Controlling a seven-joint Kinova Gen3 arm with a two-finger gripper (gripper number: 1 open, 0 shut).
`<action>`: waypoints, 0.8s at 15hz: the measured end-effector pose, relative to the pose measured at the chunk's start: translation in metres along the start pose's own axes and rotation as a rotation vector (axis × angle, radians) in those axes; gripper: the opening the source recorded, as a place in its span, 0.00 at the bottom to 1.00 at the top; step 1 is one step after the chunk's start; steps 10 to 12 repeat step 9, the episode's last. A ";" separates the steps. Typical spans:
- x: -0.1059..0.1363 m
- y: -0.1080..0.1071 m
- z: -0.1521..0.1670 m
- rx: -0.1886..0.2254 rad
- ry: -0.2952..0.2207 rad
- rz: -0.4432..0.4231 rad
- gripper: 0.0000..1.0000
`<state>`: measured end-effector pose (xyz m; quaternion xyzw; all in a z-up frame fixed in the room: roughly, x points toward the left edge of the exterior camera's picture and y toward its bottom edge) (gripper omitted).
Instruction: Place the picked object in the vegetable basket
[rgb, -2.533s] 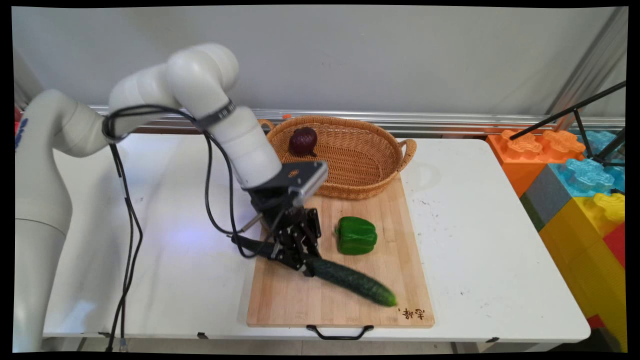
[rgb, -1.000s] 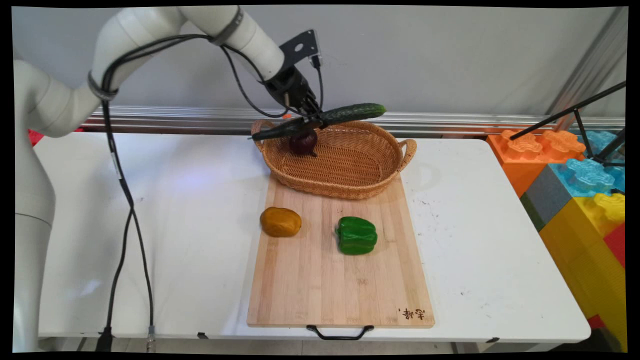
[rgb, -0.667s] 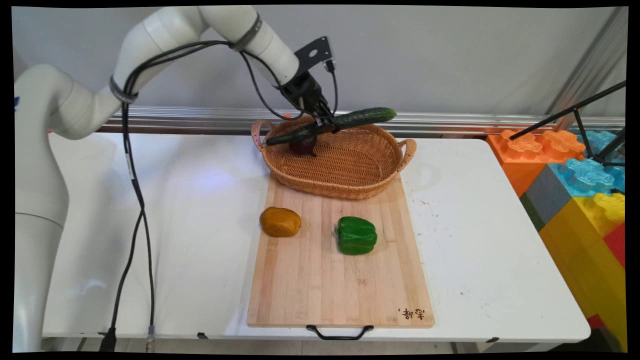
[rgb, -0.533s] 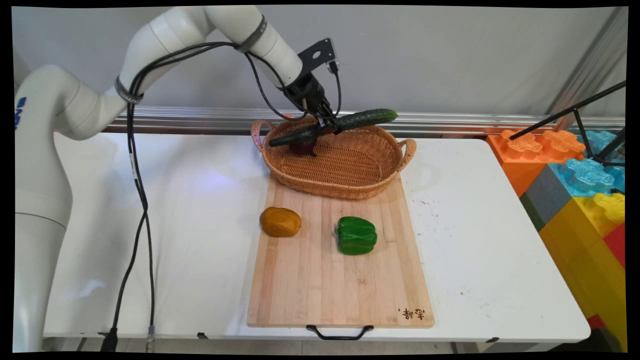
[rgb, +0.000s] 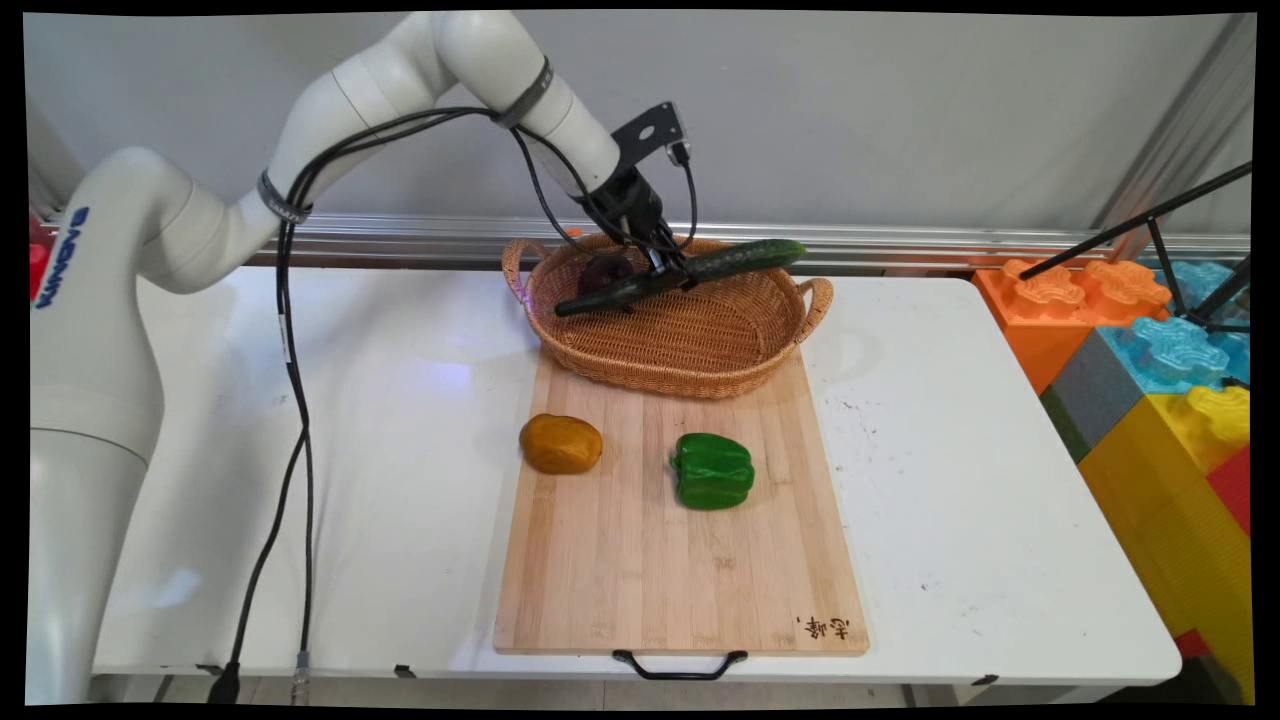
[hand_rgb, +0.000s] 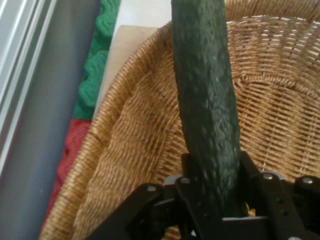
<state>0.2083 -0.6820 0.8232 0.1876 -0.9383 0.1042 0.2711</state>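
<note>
Lowered closer into the basket (rgb: 690, 350), the claw (rgb: 668, 272) grips a dark, bumpy cucumber (rgb: 690, 272).

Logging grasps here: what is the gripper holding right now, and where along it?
The gripper holds the cucumber near its middle, fingers clamped on both sides, above the wicker basket.

grey wall (rgb: 900, 110), white table (rgb: 980, 480), foam blocks (rgb: 1160, 350)

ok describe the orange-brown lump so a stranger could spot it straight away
Find the wooden cutting board in the middle of the white table. The orange-brown lump sits at its left edge, left of the green pepper: smooth, rounded and unlike anything else on the board.
</note>
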 end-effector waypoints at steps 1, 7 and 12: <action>-0.001 0.000 0.003 -0.008 0.004 -0.006 0.00; -0.003 0.004 0.014 -0.041 0.029 -0.028 1.00; -0.004 0.005 0.011 -0.038 0.034 -0.027 1.00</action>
